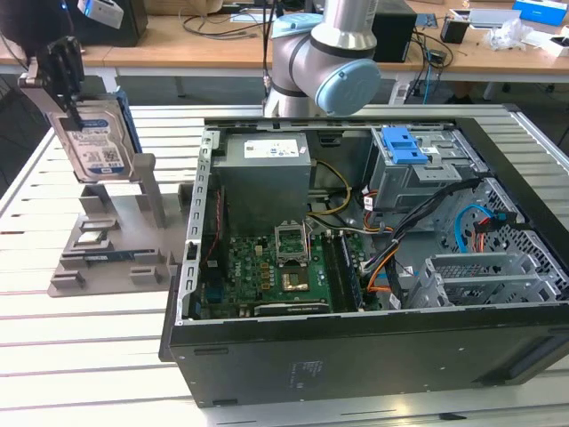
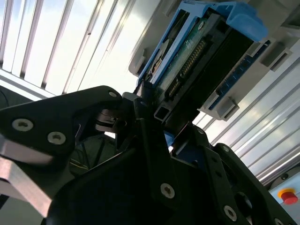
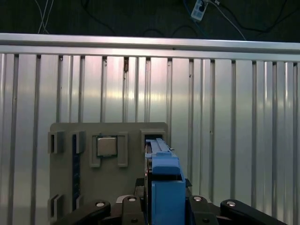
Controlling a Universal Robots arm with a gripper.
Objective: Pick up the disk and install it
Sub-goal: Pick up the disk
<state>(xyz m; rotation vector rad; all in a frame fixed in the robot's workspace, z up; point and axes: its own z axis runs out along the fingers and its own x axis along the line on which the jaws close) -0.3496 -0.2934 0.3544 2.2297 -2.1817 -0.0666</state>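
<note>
I have the disk (image 1: 92,133) in the gripper (image 1: 64,80), upright and directly above the stand (image 1: 107,258). Its labelled face is turned to the exterior camera, and one blue rail runs down the edge on the exterior view's right. The jaws are closed tight on the disk's upper end. In the second wrist view the black fingers (image 2: 145,117) press against it from both sides, and its connector edge and green board show beyond them. In the first wrist view I look along the blue rail toward the stand's slot (image 3: 152,138), which lies in line with it. The disk's lower edge hangs close over the stand's grey uprights (image 1: 147,187). I cannot tell whether it is fully clear of them.

A square chip (image 3: 107,146) lies in a pocket of the stand, just beside the slot. The stand rests on a slatted metal table (image 1: 89,356).

The open case (image 1: 356,356) lies just beside the stand, on the exterior view's right of it. In the case, the grey power supply (image 1: 267,182) and green board (image 1: 267,276) are on the side nearest the stand. A bay with a blue latch (image 1: 404,142) sits further from it. The arm (image 1: 333,53) stands behind the case, well apart from the stand.
</note>
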